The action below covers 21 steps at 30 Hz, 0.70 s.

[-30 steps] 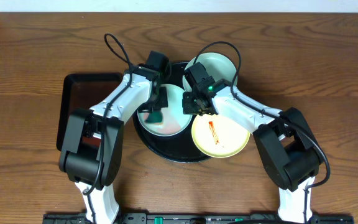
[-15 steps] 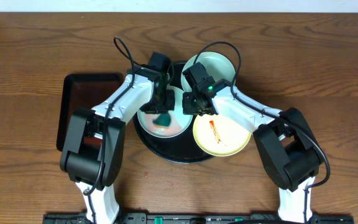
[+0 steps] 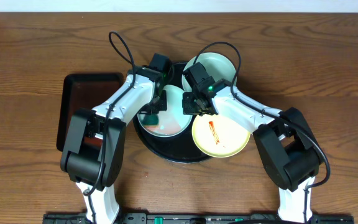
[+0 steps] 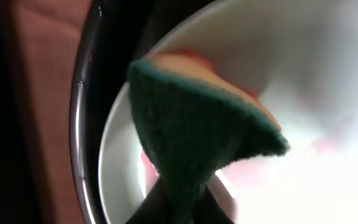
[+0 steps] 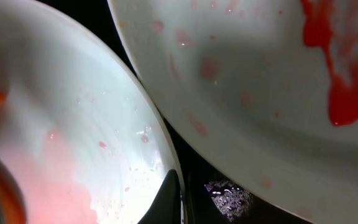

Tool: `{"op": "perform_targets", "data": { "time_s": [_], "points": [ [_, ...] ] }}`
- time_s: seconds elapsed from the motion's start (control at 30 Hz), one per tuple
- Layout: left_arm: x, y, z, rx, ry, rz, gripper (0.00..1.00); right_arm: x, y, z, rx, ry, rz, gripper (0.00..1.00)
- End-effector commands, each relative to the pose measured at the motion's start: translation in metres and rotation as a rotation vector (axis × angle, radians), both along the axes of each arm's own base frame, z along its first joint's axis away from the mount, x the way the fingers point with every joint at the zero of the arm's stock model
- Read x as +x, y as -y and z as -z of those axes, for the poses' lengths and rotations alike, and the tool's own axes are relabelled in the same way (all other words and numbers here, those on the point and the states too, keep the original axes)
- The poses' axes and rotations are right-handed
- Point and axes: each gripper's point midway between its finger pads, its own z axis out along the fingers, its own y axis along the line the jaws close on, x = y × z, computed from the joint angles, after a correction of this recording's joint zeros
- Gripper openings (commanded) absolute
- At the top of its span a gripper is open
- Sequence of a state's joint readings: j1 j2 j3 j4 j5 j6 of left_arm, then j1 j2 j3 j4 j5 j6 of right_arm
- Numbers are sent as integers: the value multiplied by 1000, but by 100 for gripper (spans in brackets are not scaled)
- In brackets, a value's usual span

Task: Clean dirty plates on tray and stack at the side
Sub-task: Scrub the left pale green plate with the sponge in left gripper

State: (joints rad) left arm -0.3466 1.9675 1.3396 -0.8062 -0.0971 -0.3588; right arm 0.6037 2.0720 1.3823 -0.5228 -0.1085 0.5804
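The left tool (image 3: 156,107) is clamped on a green scouring sponge (image 4: 197,124), pressing it onto the smeared blue-green plate (image 3: 174,121) that lies in the left half of the round black tray (image 3: 169,155), at the centre of the overhead view. A pink film covers much of that plate's floor. The right tool (image 3: 195,107) has its fingertips drawn almost together at this plate's right rim, apparently pinching it to keep it steady. The yellow plate (image 3: 225,144), with a wet red streak, overhangs the tray's lower right edge. A second blue-green plate (image 3: 216,67) sits at the upper right. All three look like light, rigid plastic with smooth, wet surfaces, so they are likely to skate on the glossy tray under a sideways wipe. The raised rim is the only real place to grip, since the floor gives the fingers nothing to close on. The soft sponge bends where it is squeezed.
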Motion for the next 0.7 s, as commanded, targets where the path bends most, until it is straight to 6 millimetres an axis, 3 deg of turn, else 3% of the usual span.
{"op": "perform_targets", "data": {
  "time_s": [0.0, 0.17, 0.4, 0.53, 0.67],
  "points": [
    [-19, 14, 5, -97, -109, 73, 7, -11, 0, 20, -34, -44, -22, 1],
    [-41, 65, -2, -404, -203, 255, 8, -11, 0, 20, -34, -44, -24, 1],
    [-16, 76, -4, -443, -96, 278, 8, -12, 1, 20, -36, -46, -26, 1],
    [15, 59, -1, -319, 27, 224, 8, -12, 1, 20, -37, -47, -26, 1],
    [48, 14, -4, -74, 175, 48, 7, -12, 1, 20, -37, -46, -26, 1]
  ]
}}
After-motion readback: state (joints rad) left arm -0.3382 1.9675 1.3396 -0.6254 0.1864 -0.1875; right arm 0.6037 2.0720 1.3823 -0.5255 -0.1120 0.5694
